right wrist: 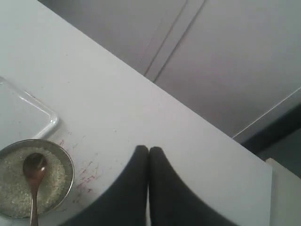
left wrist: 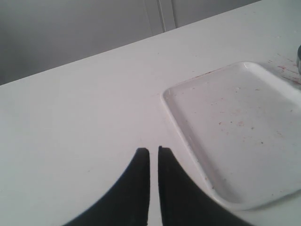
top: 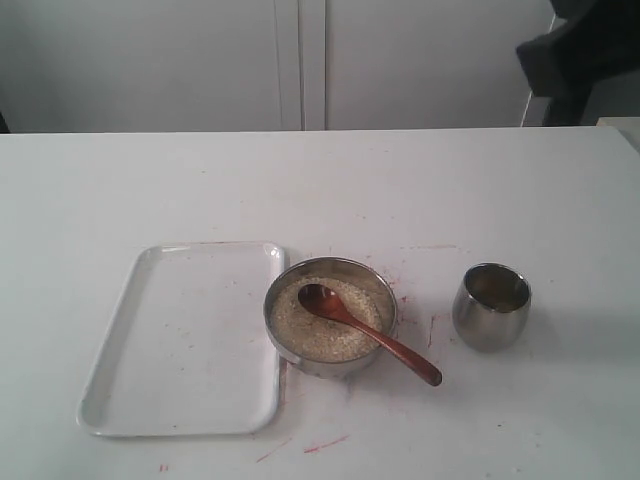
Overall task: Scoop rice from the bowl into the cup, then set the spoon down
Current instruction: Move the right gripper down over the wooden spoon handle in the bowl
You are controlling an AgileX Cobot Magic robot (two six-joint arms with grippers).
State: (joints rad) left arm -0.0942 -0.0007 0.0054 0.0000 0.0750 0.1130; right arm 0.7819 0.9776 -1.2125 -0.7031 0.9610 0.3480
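Observation:
The wide steel bowl (top: 331,316) sits near the table's front middle, filled with pale rice (top: 320,325). The reddish-brown wooden spoon (top: 368,332) lies in it, its round end on the rice and its handle leaning over the rim toward the front right. The bulging steel cup (top: 491,306) stands to the bowl's right, apart from it. Only part of my right arm shows in the exterior view. My left gripper (left wrist: 154,149) is open with nothing in it, above bare table beside the tray. My right gripper (right wrist: 149,149) is shut and empty, away from the bowl (right wrist: 35,176) and spoon (right wrist: 34,176).
A white rectangular tray (top: 182,335) lies just left of the bowl, its edge (left wrist: 188,136) close to my left gripper. Red marks stain the table around the bowl. A dark object (top: 585,45) stands beyond the table's far right corner.

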